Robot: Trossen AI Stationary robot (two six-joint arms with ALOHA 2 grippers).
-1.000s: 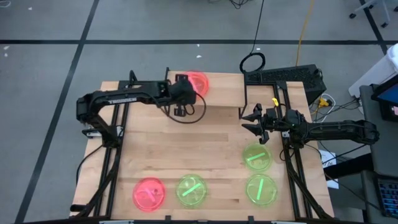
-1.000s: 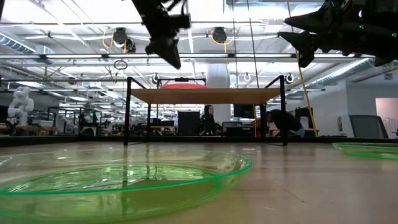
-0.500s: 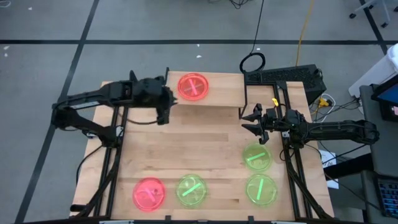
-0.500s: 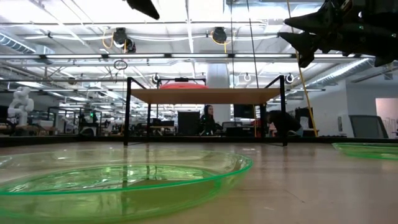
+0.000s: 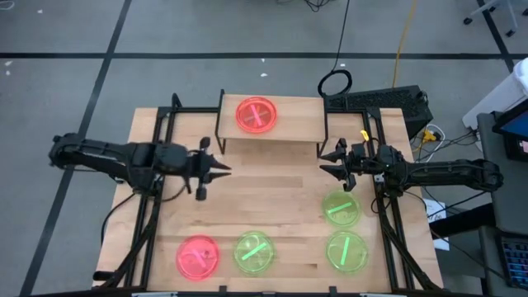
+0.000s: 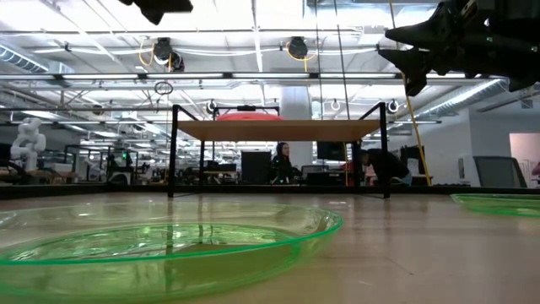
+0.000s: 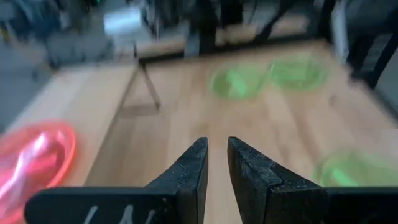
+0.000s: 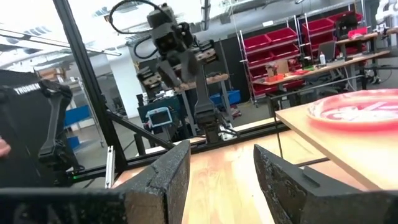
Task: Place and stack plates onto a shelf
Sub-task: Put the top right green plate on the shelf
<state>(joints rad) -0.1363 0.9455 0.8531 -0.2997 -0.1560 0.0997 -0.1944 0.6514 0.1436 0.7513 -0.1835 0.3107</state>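
Left tool (image 5: 216, 172), empty with fingers slightly parted, has pulled back from the shelf (image 5: 297, 124) at 12 o'clock, leaving one pink plate (image 5: 256, 115) there; right tool (image 5: 337, 162) waits released; four plates remain on the surface (image 5: 272, 194).

L wrist view: plates (image 7: 239, 81) blurred.

Bright ceiling lights (image 6: 253, 34) shine from above in the low view. The left wrist view is blurry beyond the fingers. The near green plate (image 6: 169, 249) looks fuzzy and shiny.
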